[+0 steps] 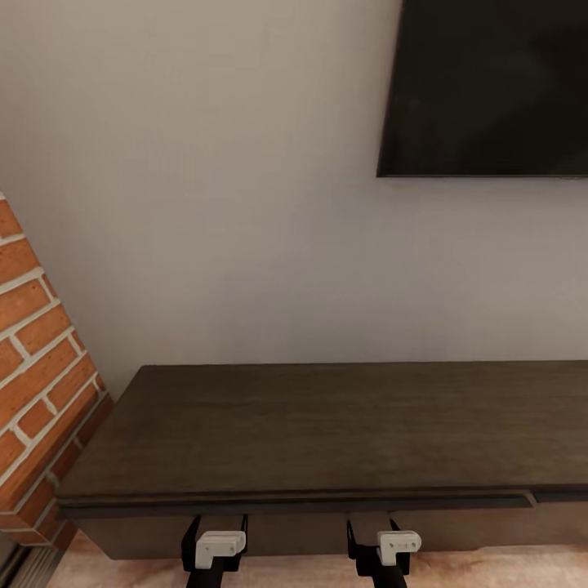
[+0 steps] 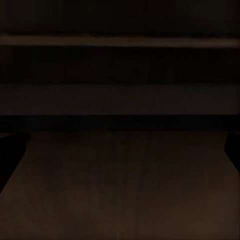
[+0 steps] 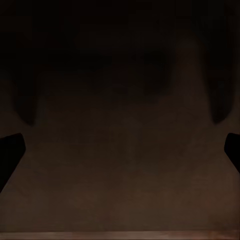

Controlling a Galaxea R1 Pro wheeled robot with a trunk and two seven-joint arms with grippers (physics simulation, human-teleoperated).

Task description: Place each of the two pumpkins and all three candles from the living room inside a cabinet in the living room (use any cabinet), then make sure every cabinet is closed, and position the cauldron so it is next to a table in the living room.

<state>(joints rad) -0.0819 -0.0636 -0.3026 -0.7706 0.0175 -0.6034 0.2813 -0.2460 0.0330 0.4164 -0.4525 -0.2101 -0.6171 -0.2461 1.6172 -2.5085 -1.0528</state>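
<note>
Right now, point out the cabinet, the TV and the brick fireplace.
cabinet [image 1: 327,425]: head view, middle of its flat dark wood top.
TV [image 1: 490,82]: head view, black screen face.
brick fireplace [image 1: 33,384]: head view, its brick side.

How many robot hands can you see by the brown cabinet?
2. The left gripper and the right gripper both sit low against the front of the cabinet, side by side under its top. Their fingertips are hidden.

Long dark wood cabinet [image 1: 327,425] against grey wall [image 1: 204,204]. Black TV [image 1: 490,82] above cabinet. Brick fireplace [image 1: 37,367] at cabinet's left end. Both arms under cabinet's front edge.
</note>
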